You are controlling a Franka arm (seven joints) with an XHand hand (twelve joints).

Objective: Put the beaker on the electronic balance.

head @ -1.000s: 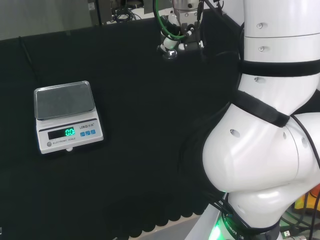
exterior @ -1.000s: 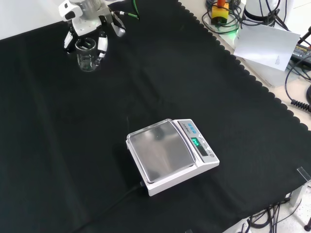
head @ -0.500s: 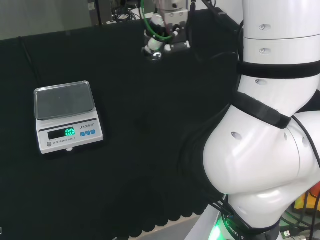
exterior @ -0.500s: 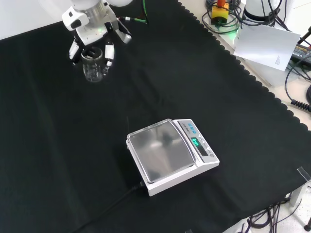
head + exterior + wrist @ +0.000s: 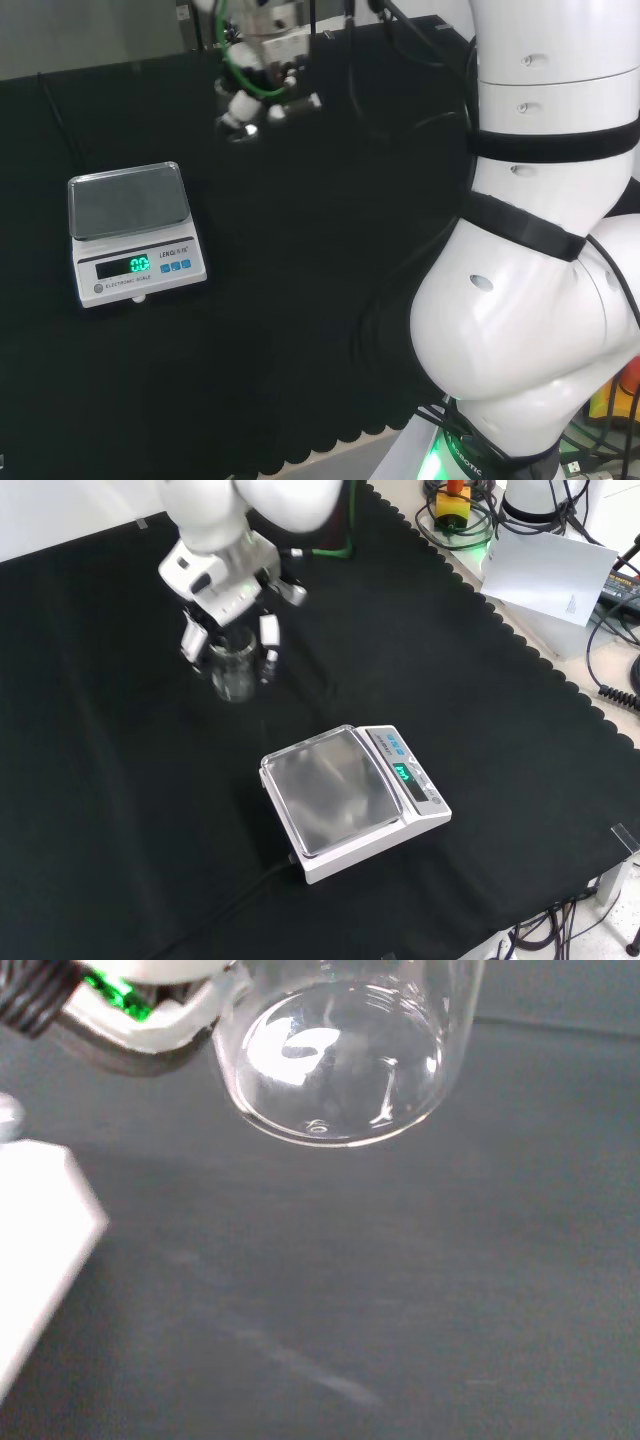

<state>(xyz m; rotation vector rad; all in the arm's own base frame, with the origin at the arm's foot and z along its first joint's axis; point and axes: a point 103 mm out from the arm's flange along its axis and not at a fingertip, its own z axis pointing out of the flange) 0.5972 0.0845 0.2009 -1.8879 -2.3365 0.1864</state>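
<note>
Clear glass beaker pinched in curled fingers of hand, carried much nearer electronic balance than a second ago, lowering onto pan next.

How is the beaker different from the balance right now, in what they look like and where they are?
The beaker is clear glass and round; the balance is white and boxy with a flat metal pan. The beaker hangs above the cloth, with the fingers of the hand curled round it; the balance rests on the cloth, untouched. The balance has a lit green display; the beaker looks empty. Both are over the black cloth.
</note>
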